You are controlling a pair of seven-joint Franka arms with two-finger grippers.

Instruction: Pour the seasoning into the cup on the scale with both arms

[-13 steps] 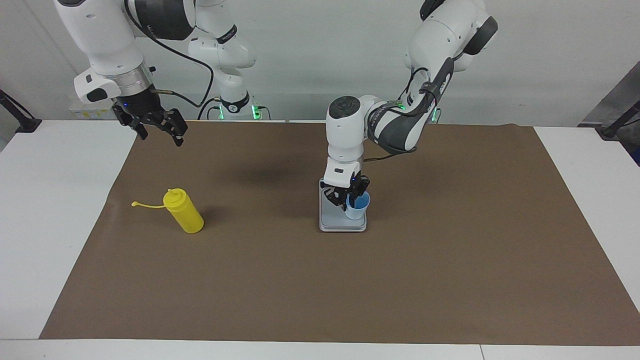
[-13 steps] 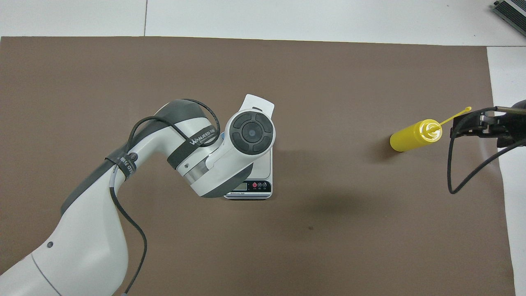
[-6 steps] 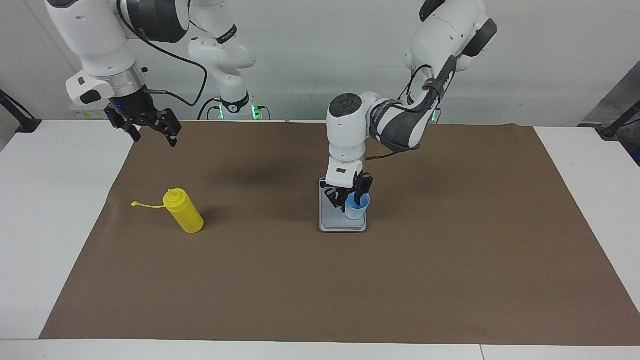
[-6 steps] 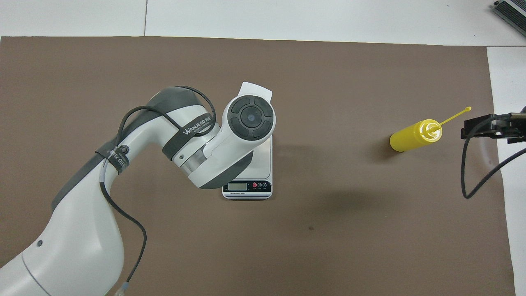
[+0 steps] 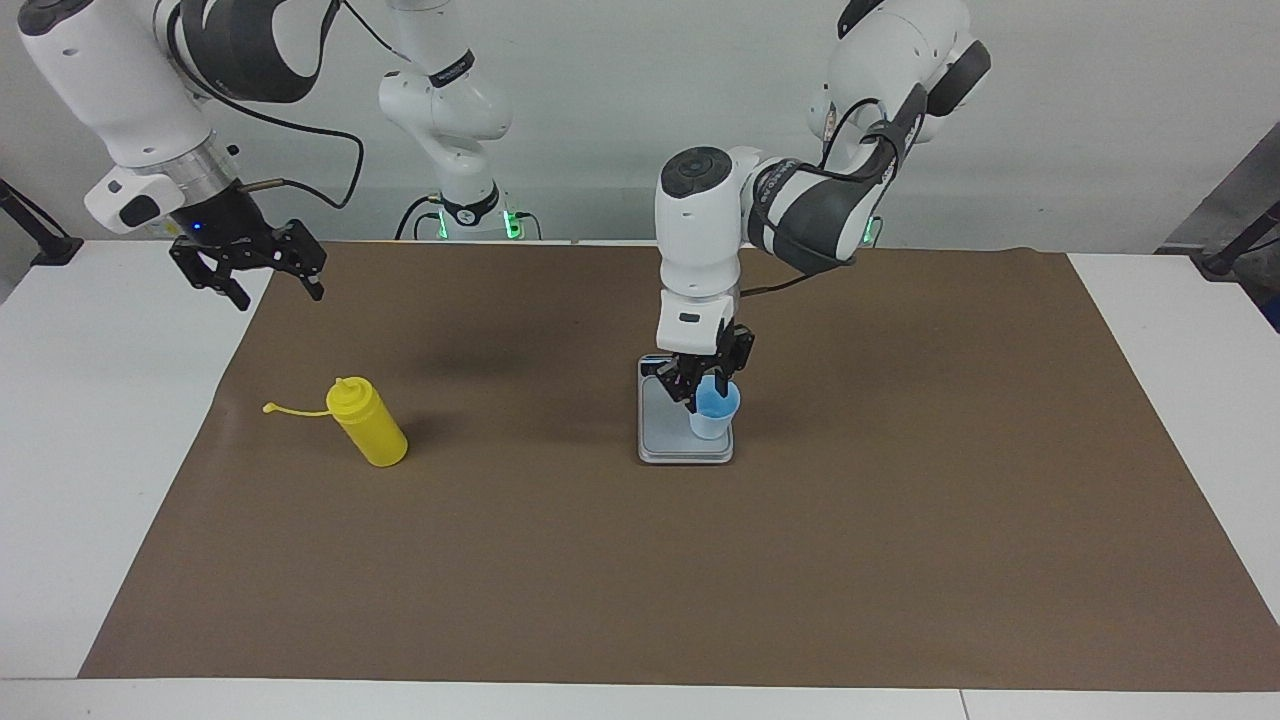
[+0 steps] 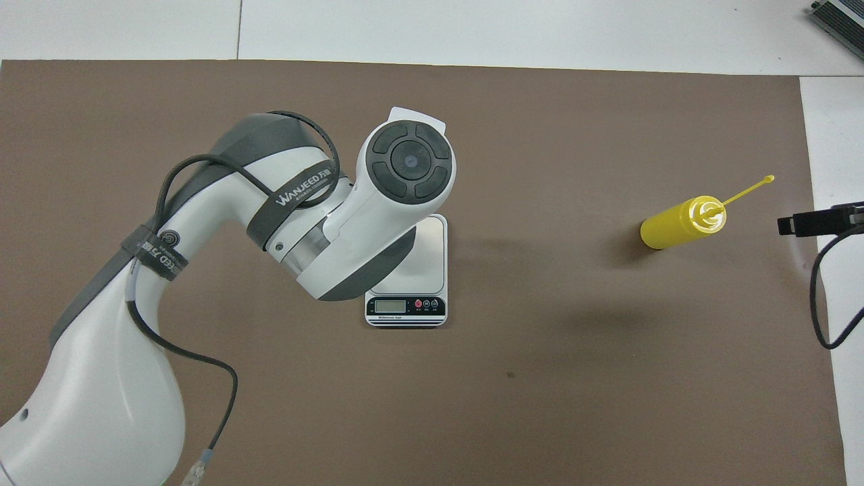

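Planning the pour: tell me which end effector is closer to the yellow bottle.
Right. The right end effector hangs above the mat's edge near the yellow bottle; the left end effector is over the cup.

White jointed arms [image 5: 700, 220]; dark grey patches; black cables; strap lettered WANJEED [image 6: 307, 191].

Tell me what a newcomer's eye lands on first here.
First the bright yellow seasoning bottle, standing alone on the brown mat toward the right arm's end of the table, its cap strap trailing out. Next the left gripper, just above the light-blue cup that sits on the scale mid-table. The right gripper hangs open in the air over the mat's edge.
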